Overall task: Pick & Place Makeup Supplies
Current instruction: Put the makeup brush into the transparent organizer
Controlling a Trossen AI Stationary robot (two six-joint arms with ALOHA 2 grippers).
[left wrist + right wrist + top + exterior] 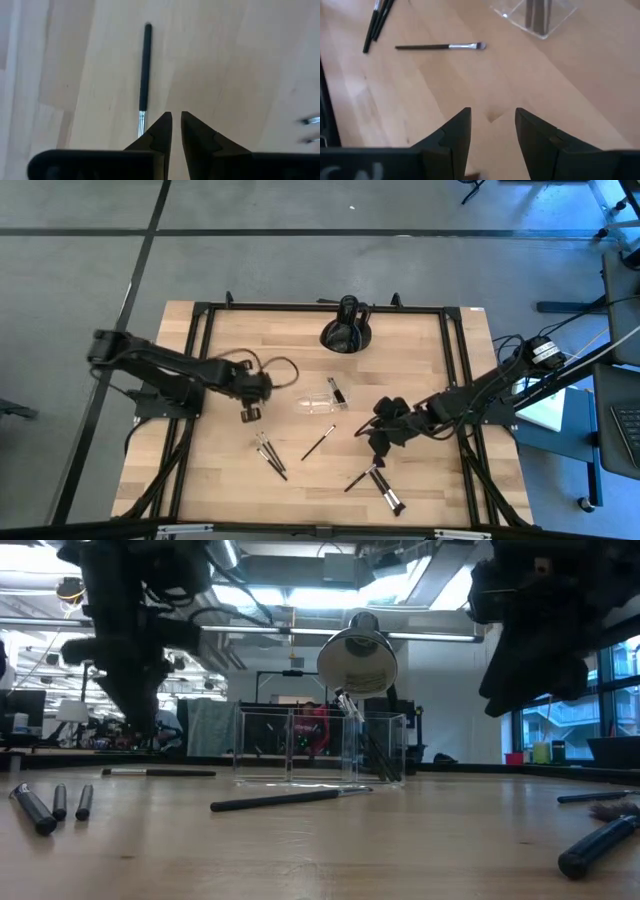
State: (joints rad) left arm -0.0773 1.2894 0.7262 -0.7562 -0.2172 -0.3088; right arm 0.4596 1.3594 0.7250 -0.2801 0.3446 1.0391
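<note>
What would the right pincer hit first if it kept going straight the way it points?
Probably bare tabletop: the right pincer points down at empty wood. The lone silver-ferruled brush and clear organiser tray lie beyond, off to either side.

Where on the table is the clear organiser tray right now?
In the high view, the clear organiser tray sits near the table's middle, between the two arms, just below the black rounded object, with a lone brush lying a little nearer the front edge.
</note>
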